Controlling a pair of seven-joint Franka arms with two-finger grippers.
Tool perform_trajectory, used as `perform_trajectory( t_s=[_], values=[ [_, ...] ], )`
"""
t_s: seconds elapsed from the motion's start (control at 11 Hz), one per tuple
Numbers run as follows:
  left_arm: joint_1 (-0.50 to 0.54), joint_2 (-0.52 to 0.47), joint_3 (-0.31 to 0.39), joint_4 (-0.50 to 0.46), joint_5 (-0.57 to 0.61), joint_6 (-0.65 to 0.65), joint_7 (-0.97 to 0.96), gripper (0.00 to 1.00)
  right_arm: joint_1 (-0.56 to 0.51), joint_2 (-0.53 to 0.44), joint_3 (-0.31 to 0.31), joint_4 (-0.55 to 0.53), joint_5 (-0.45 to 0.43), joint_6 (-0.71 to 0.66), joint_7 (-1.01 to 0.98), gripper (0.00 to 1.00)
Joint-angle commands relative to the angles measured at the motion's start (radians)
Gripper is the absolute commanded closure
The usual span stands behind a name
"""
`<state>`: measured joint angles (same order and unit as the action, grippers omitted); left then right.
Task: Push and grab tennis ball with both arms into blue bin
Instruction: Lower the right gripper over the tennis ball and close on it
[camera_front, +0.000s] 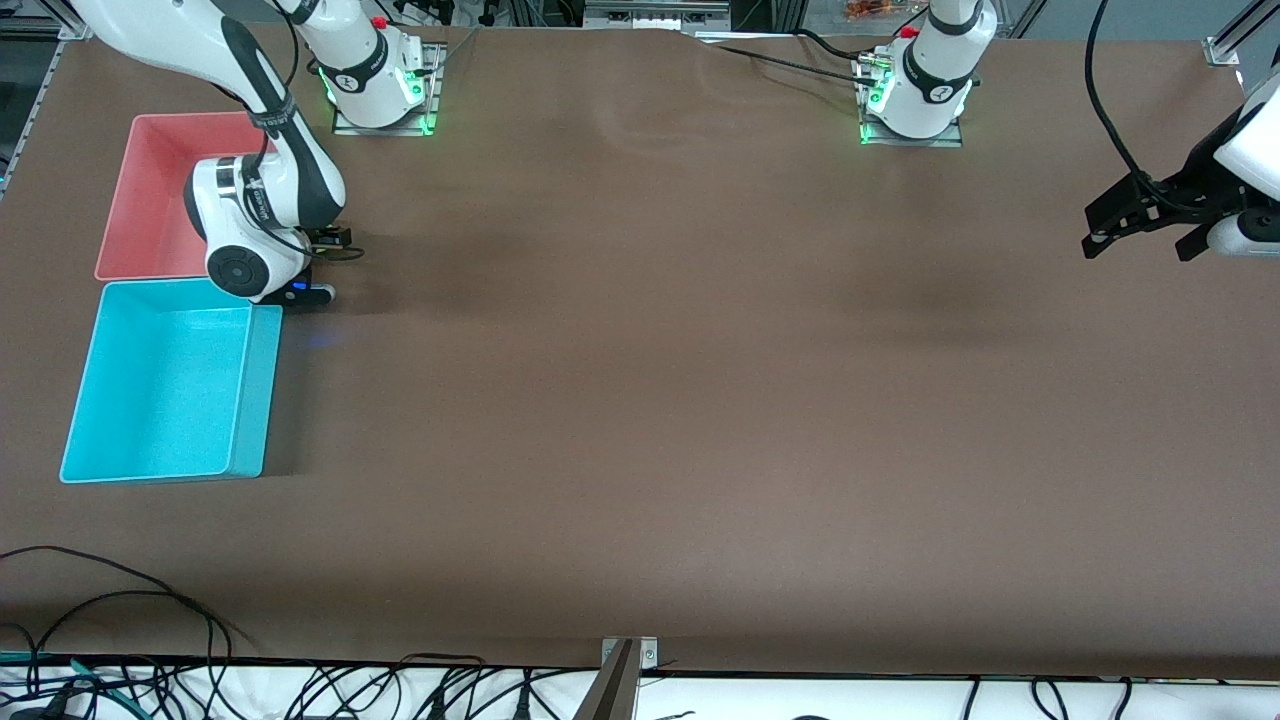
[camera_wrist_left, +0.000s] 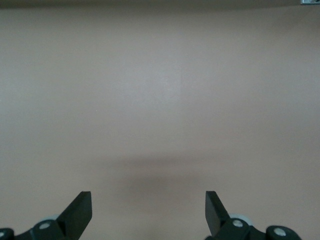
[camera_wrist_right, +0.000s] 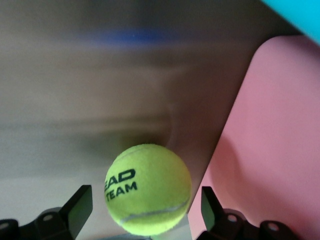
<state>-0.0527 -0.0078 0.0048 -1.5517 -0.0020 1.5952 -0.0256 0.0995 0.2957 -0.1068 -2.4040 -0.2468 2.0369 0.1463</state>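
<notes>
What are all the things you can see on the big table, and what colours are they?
tennis ball: one, yellow-green with dark lettering, seen only in the right wrist view, between the open fingers of the right hand, beside the pink bin.
blue bin: one, light cyan-blue, at the right arm's end of the table, nearer to the front camera than the pink bin.
pink bin: one, pink, at the right arm's end of the table, partly covered by the right arm.
table: one, brown.
cables: several, black, along the table edge nearest the front camera.
right hand: black, fingers open around the ball.
left hand: black, open, over the left arm's end of the table, waiting.
</notes>
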Motion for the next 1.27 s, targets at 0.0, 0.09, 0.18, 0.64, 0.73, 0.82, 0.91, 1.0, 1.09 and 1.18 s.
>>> perform_trajectory(
  t_s=[0.0,0.09,0.18,0.64,0.73,0.82,0.91,1.0,1.09,1.18],
  values=[
    [0.005,-0.004,0.001,0.013,-0.012,-0.021,0.131,0.0,-0.003,0.014,-0.002,-0.003,-0.025,0.014,0.022,0.16],
    [0.004,-0.004,-0.003,0.015,-0.012,-0.021,0.138,0.0,-0.004,0.016,-0.002,-0.001,-0.022,0.009,0.026,0.43],
    [0.005,-0.004,-0.002,0.015,-0.012,-0.021,0.139,0.0,-0.006,0.016,-0.002,0.0,-0.014,0.003,0.026,0.59],
    [0.004,-0.004,-0.002,0.021,-0.012,-0.027,0.099,0.0,0.011,0.025,0.012,0.231,0.039,-0.223,0.044,0.77],
    [0.004,-0.004,0.0,0.021,-0.012,-0.029,0.078,0.0,0.025,0.064,0.031,0.328,0.073,-0.281,0.045,0.77],
    [0.004,-0.003,-0.002,0.021,-0.01,-0.029,0.073,0.0,0.028,0.106,0.036,0.423,0.127,-0.349,0.045,0.78],
    [0.004,0.0,-0.002,0.021,-0.01,-0.029,0.076,0.0,0.029,0.123,0.036,0.498,0.186,-0.419,0.049,0.79],
    [0.004,0.003,-0.002,0.021,-0.009,-0.029,0.078,0.0,0.029,0.125,0.038,0.563,0.201,-0.478,0.049,0.79],
    [0.001,0.005,-0.002,0.021,-0.007,-0.029,0.079,0.0,0.029,0.123,0.036,0.629,0.198,-0.518,0.042,0.79],
    [-0.004,0.006,-0.002,0.021,-0.001,-0.029,0.076,0.0,0.028,0.123,0.035,0.693,0.187,-0.547,0.026,0.79]
  ],
)
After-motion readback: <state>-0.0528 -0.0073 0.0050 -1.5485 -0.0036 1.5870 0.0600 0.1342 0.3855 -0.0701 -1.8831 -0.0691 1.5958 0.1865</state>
